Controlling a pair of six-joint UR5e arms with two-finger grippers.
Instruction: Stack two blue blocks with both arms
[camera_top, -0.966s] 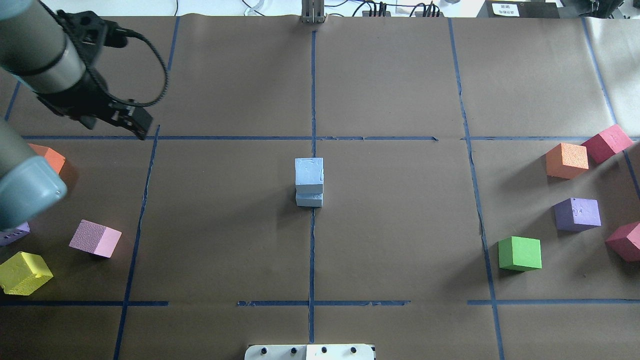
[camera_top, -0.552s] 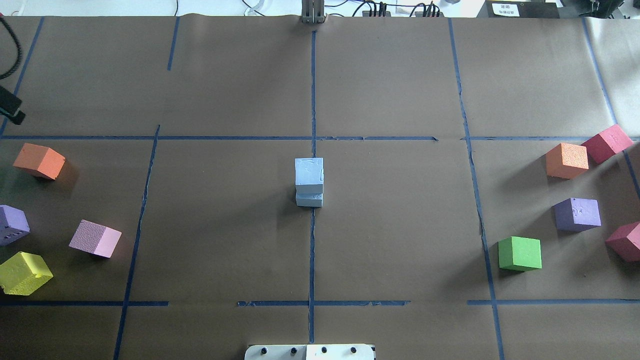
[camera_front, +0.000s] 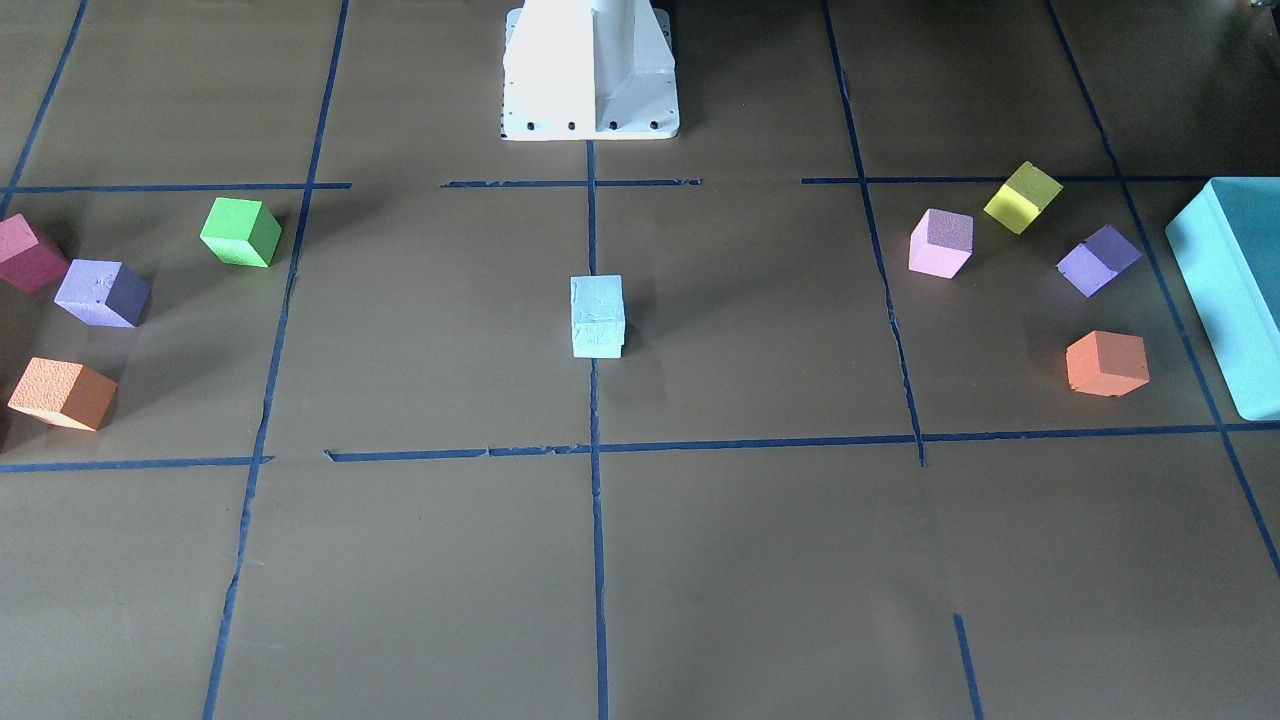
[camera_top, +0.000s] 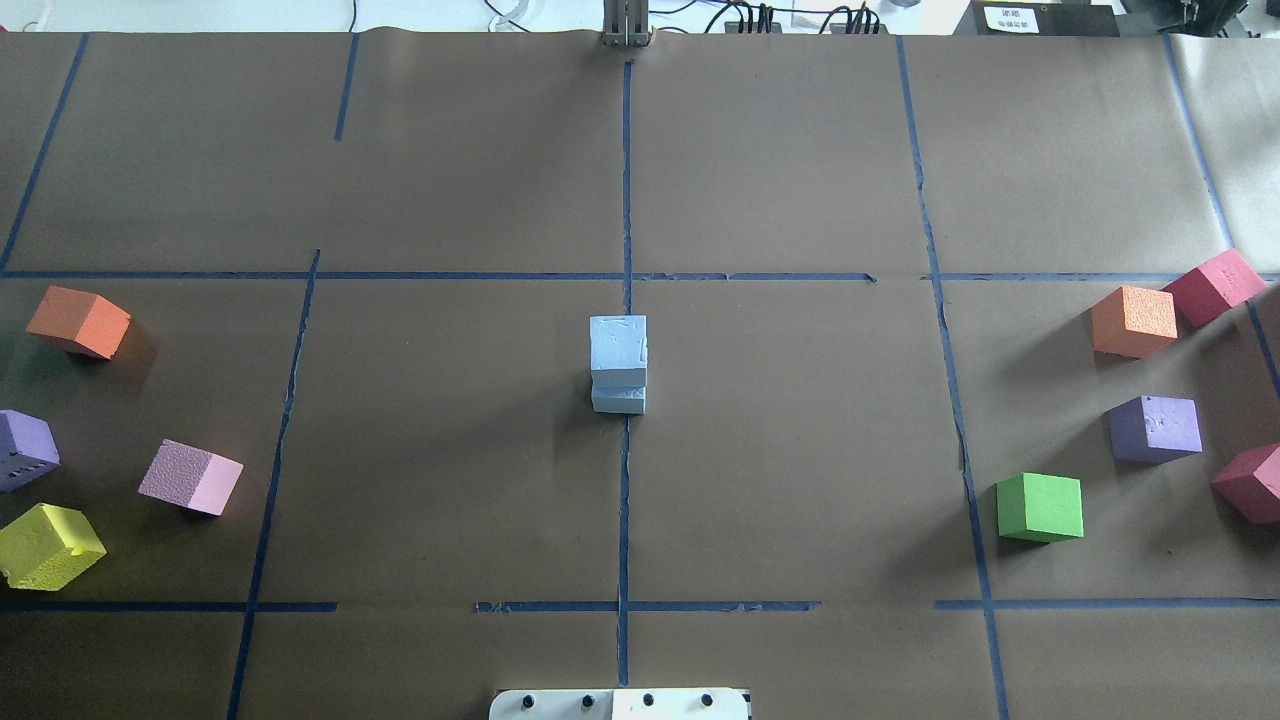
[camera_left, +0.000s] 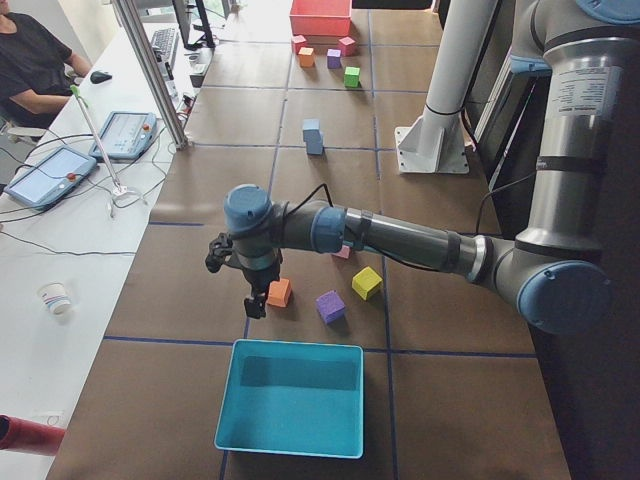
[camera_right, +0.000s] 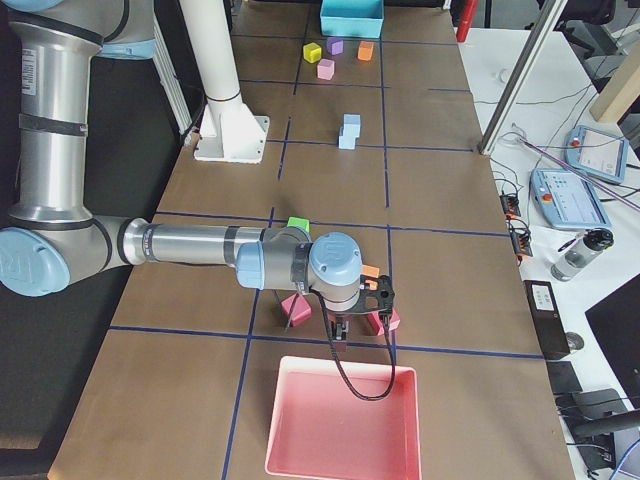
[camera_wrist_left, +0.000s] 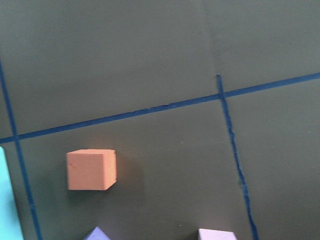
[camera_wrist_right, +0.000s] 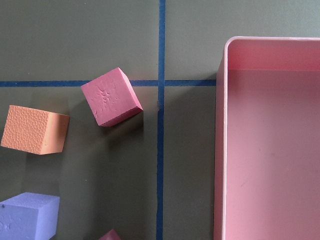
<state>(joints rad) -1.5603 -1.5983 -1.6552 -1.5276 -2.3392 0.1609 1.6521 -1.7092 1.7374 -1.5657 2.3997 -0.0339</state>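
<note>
The two pale blue blocks stand stacked, one on the other, at the table's centre on the blue tape line: the upper block (camera_top: 618, 345) on the lower block (camera_top: 618, 400). The stack also shows in the front view (camera_front: 597, 315) and both side views (camera_left: 312, 137) (camera_right: 349, 131). No gripper touches it. My left gripper (camera_left: 253, 305) hangs at the table's left end, by an orange cube (camera_left: 279, 292). My right gripper (camera_right: 338, 338) hangs at the right end, by the pink tray (camera_right: 340, 420). I cannot tell whether either is open or shut.
Orange (camera_top: 78, 322), purple (camera_top: 25, 448), pink (camera_top: 190, 477) and yellow (camera_top: 48, 545) cubes lie at the left. Orange (camera_top: 1133, 320), red (camera_top: 1213, 285), purple (camera_top: 1155, 428), green (camera_top: 1040, 507) and red (camera_top: 1250, 483) cubes lie at the right. A teal box (camera_front: 1235, 290) stands past the left-hand cubes.
My left arm and gripper have drawn back out of the overhead view to the left. The blue stack and the other cubes have not moved.
</note>
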